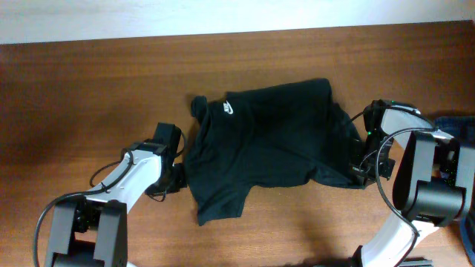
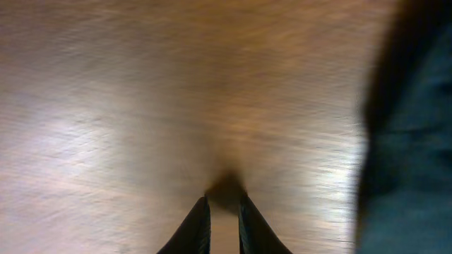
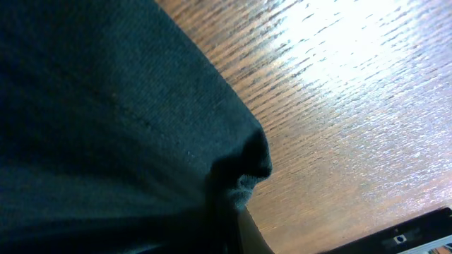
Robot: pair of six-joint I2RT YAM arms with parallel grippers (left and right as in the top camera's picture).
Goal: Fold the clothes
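The black T-shirt (image 1: 260, 148) lies spread and rumpled in the middle of the wooden table, white swoosh logo (image 1: 229, 108) up, one sleeve at the front (image 1: 219, 204). My left gripper (image 1: 172, 178) is just off the shirt's left edge. In the left wrist view its fingers (image 2: 224, 201) are nearly together over bare wood with nothing between them, and the shirt (image 2: 409, 141) is to the right. My right gripper (image 1: 361, 172) is at the shirt's right lower edge. In the right wrist view, bunched black fabric (image 3: 141, 127) covers its jaws (image 3: 236, 212), which look shut on it.
A blue bin stands at the table's right edge behind the right arm. A white wall strip (image 1: 223, 15) runs along the table's far edge. A dark edge (image 3: 417, 236) shows at the lower right of the right wrist view.
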